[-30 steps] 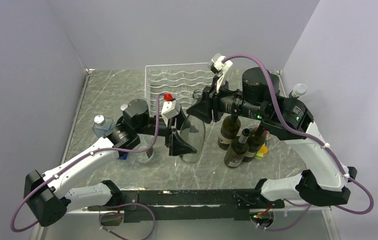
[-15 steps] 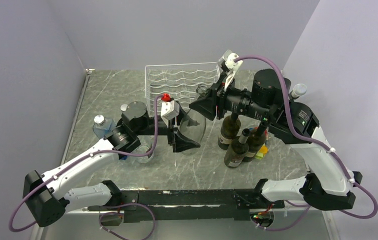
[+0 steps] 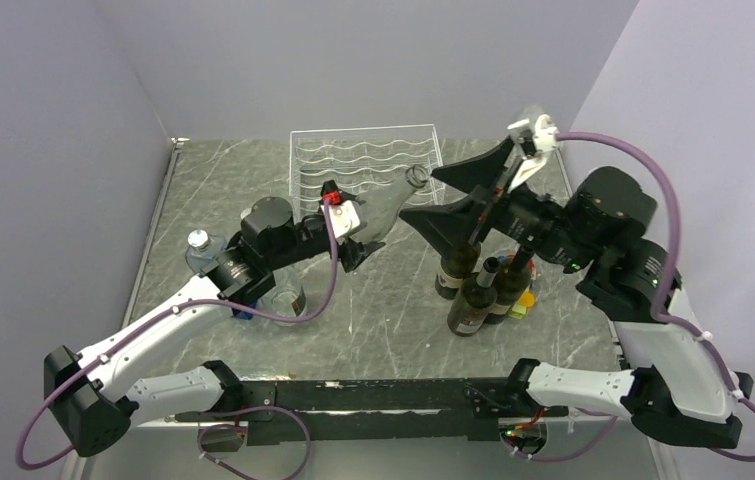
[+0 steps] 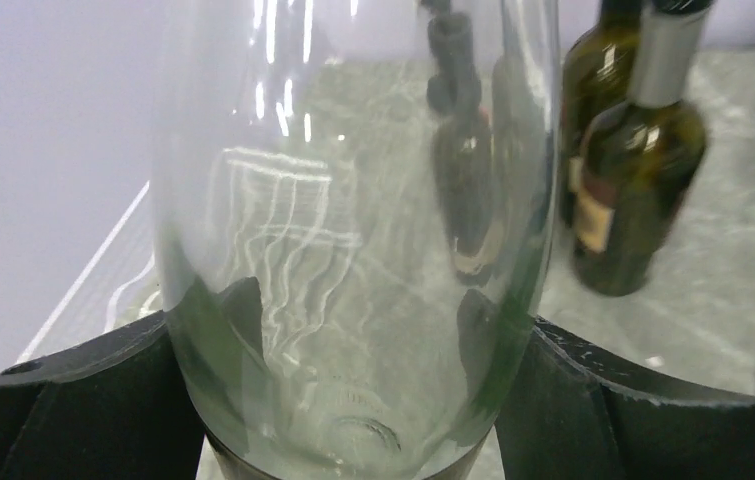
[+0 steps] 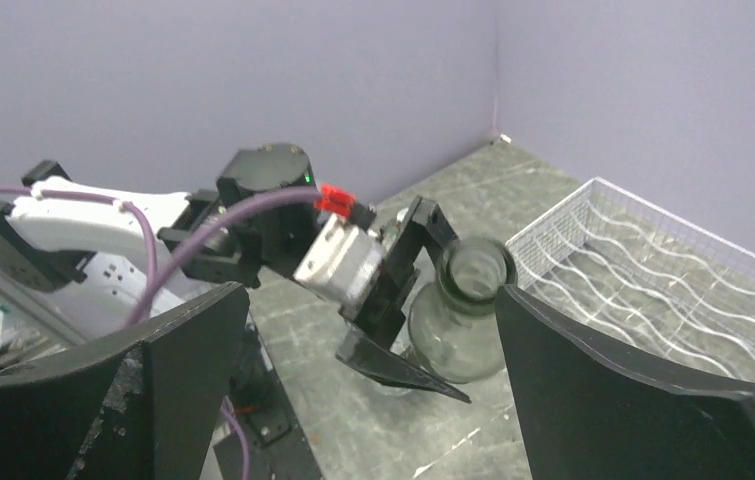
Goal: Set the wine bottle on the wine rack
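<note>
Now your left pincer (image 3: 358, 243) grips the wine bottle (image 3: 390, 205) low, neck slanting toward the wine rack (image 3: 363, 160); your right pincer (image 3: 419, 196) gapes empty by the neck.

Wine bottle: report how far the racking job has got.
Done: the clear bottle is picked up, clamped at its base in the left gripper and held tilted. In hand: the right gripper stands wide open by its neck, gripping nothing. Left: laying it in the wine rack, which holds no bottle.

Clear wine bottle (image 4: 353, 250), neck beyond left wrist view's top
</note>
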Robot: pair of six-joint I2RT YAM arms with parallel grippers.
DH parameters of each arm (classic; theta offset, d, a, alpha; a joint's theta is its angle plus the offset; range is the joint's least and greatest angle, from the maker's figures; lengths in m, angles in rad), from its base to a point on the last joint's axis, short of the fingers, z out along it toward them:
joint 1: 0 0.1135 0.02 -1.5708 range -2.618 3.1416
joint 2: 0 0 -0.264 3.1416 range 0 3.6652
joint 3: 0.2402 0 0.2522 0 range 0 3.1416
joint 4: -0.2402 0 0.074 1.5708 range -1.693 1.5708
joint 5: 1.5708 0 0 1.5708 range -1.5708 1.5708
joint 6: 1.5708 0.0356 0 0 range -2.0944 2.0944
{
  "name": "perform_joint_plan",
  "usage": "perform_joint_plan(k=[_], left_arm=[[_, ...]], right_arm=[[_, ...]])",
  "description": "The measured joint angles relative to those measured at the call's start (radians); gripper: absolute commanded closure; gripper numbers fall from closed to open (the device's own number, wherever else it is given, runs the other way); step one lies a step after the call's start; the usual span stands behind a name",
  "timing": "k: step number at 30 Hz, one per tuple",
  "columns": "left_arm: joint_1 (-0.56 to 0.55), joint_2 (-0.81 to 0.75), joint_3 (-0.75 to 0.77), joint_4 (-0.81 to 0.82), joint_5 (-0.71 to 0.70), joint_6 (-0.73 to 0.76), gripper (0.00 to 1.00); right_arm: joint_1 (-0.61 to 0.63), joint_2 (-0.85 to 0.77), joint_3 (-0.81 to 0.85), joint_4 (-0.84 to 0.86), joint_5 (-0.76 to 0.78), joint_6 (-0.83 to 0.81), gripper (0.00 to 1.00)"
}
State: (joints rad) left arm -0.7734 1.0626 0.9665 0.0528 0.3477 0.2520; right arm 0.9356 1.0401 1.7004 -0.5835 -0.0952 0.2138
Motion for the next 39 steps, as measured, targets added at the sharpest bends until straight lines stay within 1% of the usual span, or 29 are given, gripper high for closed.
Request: perform_joint_plan(k=[3, 5, 7, 8, 9, 11, 14, 16, 19, 20, 22, 27, 30, 36, 39], left_arm=[[0.0, 0.022, 0.016, -0.028, -0.054, 0.117, 0.99], [0.0, 0.031, 0.017, -0.025, -0.077, 0.196, 0.99], [0.0, 0.036, 0.017, -0.013, -0.102, 0.312, 0.99], [0.0, 0.038, 0.017, -0.01, -0.106, 0.328, 0.99], [0.0, 0.042, 0.019, 0.0, -0.111, 0.377, 0.99], [0.0, 0.059, 0.031, 0.005, -0.113, 0.454, 0.99], [-0.003, 0.092, 0.052, 0.016, -0.114, 0.58, 0.99], [-0.003, 0.101, 0.053, 0.017, -0.119, 0.66, 0.99], [-0.005, 0.112, 0.053, 0.016, -0.136, 0.762, 0.99], [-0.005, 0.113, 0.053, 0.014, -0.14, 0.79, 0.99], [-0.005, 0.114, 0.052, 0.009, -0.147, 0.845, 0.99], [-0.005, 0.114, 0.052, 0.009, -0.147, 0.918, 0.99], [-0.005, 0.114, 0.052, 0.008, -0.146, 0.949, 0.99], [-0.007, 0.114, 0.052, -0.026, -0.142, 0.997, 0.99], [-0.006, 0.114, 0.052, -0.039, -0.14, 1.02, 0.99]], right_arm=[[0.0, -0.013, 0.009, 0.01, 0.022, 0.0, 0.0], [0.0, -0.016, 0.021, 0.01, 0.043, 0.0, 0.0], [0.0, -0.018, 0.029, 0.007, 0.068, 0.003, 0.0], [0.0, -0.013, 0.039, -0.001, 0.084, 0.006, 0.0], [0.0, -0.006, 0.05, -0.009, 0.095, 0.009, 0.0], [0.0, 0.035, 0.114, -0.068, 0.125, 0.018, 0.03], [-0.001, 0.13, 0.261, -0.192, 0.175, 0.039, 0.08], [-0.005, 0.199, 0.349, -0.278, 0.198, 0.058, 0.2], [-0.017, 0.275, 0.405, -0.404, 0.205, 0.086, 0.34], [-0.021, 0.296, 0.406, -0.439, 0.204, 0.094, 0.37], [-0.035, 0.35, 0.395, -0.551, 0.2, 0.118, 0.37], [-0.044, 0.372, 0.31, -0.694, 0.19, 0.141, 0.35], [-0.044, 0.358, 0.258, -0.725, 0.166, 0.147, 0.33], [-0.044, 0.347, 0.188, -0.725, 0.138, 0.147, 0.33], [-0.044, 0.348, 0.164, -0.721, 0.138, 0.146, 0.36]])
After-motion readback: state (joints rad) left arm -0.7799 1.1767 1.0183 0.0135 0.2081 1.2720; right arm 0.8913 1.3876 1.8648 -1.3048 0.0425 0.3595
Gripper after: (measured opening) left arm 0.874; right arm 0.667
